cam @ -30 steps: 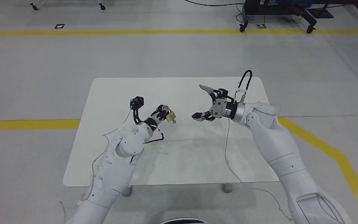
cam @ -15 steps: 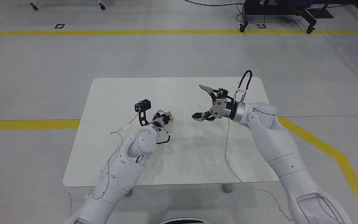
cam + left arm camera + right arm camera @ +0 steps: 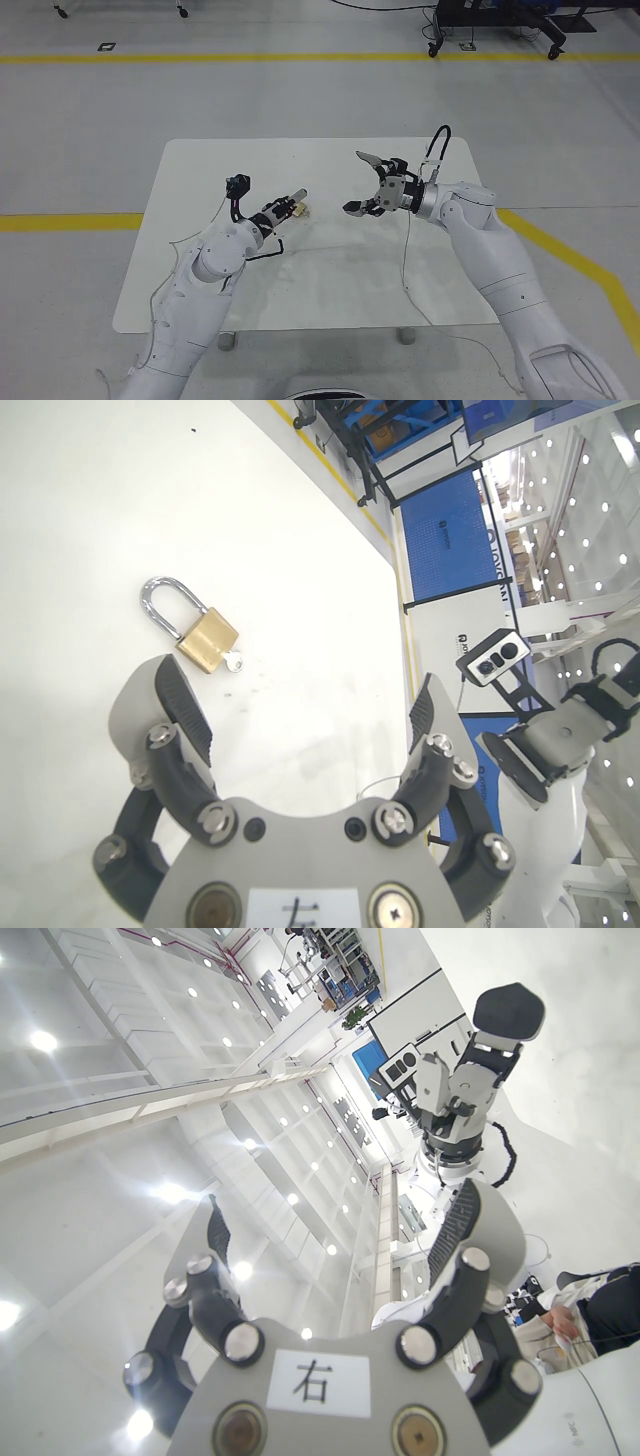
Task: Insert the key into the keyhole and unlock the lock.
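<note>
Brass padlock (image 3: 206, 640) is lying on the table (image 3: 260, 520), its key (image 3: 233, 661) sitting in the keyhole. The left pincer (image 3: 298, 680) is hovering wide open and empty at the padlock's 9 o'clock. The right pincer (image 3: 340, 1198), equally open and empty, is hanging at 3 o'clock. Ideally, one is pinning the body while the other is twisting the key head squarely.

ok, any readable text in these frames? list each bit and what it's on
"左": left wrist label, behind the left gripper.
"右": right wrist label, behind the right gripper.
"NFC": right arm shell.
Blue panels and white board: logo lettering, sideways and partly cut off, not read.
Padlock: no legible marking.
</note>
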Motion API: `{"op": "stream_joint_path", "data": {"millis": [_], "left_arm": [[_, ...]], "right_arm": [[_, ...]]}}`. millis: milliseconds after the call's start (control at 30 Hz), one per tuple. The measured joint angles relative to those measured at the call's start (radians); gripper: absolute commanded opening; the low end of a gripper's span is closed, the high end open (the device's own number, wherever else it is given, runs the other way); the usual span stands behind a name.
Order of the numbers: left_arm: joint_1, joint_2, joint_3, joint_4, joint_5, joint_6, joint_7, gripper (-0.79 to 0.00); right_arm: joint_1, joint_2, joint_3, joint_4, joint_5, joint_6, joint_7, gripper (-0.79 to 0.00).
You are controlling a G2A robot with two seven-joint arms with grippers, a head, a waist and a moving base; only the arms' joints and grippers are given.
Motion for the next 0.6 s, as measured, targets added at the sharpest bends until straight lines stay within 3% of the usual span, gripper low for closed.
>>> {"op": "stream_joint_path", "data": {"millis": [333,500,600], "left_arm": [[0.002,0.000,-0.004,-0.001,-0.001,0.003,0.007,0.000],[0.036,0.000,-0.053,-0.053,0.003,0.027,0.158,0.000],[0.076,0.005,-0.107,-0.102,0.027,0.030,0.263,0.000]], "right_arm": [[0.001,-0.002,0.002,0.005,0.005,-0.005,-0.005,0.000],[0.059,-0.030,-0.051,0.042,0.090,-0.017,-0.153,0.000],[0.071,-0.030,-0.049,0.062,0.108,-0.025,-0.093,0.000]]}}
